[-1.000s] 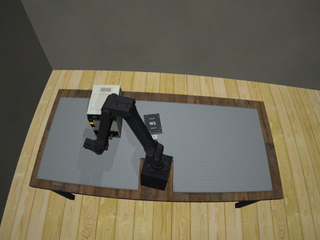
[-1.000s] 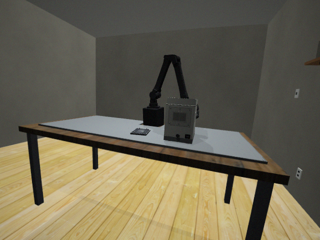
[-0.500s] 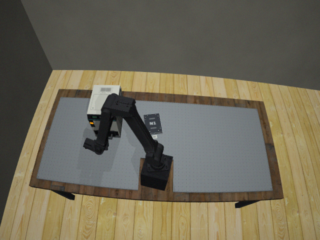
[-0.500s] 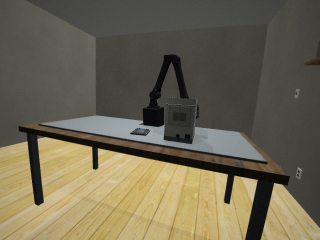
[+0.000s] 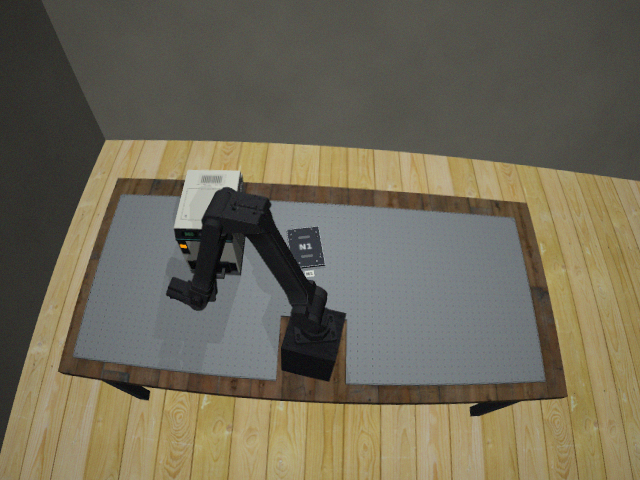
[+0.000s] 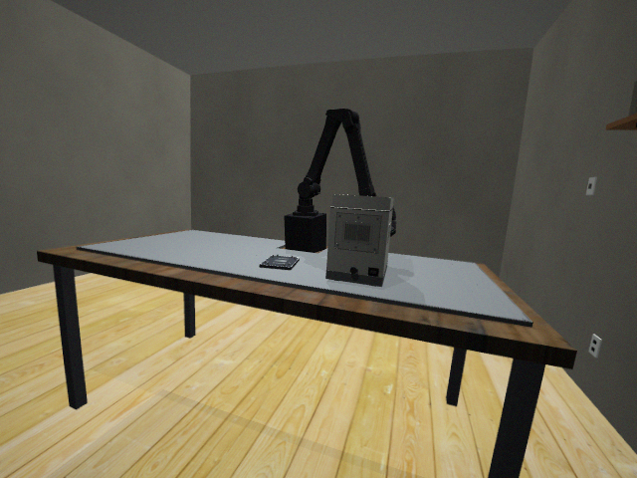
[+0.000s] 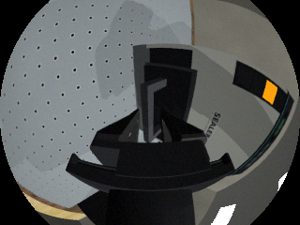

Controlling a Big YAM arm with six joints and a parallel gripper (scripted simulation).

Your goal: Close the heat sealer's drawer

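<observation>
The heat sealer (image 5: pixel 201 215) is a white box at the back left of the mat, and its front light (image 5: pixel 183 247) glows amber. Its dark drawer front (image 5: pixel 219 260) looks pushed in; the sheet and frame are hidden inside. My gripper (image 5: pixel 170 290) hangs low in front of the sealer, off its left front corner and apart from it. In the wrist view the fingers stand slightly apart with nothing between them, and the sealer's front face (image 7: pixel 219 119) and amber light (image 7: pixel 270 92) lie to the right. The exterior view shows the sealer's back (image 6: pixel 359 239), which hides the gripper.
A dark plate marked N1 (image 5: pixel 306 246) lies on the mat right of the sealer; it also shows in the exterior view (image 6: pixel 279 262). The arm's base (image 5: pixel 312 343) stands at the table's front middle. The sealer is close to the table's back edge.
</observation>
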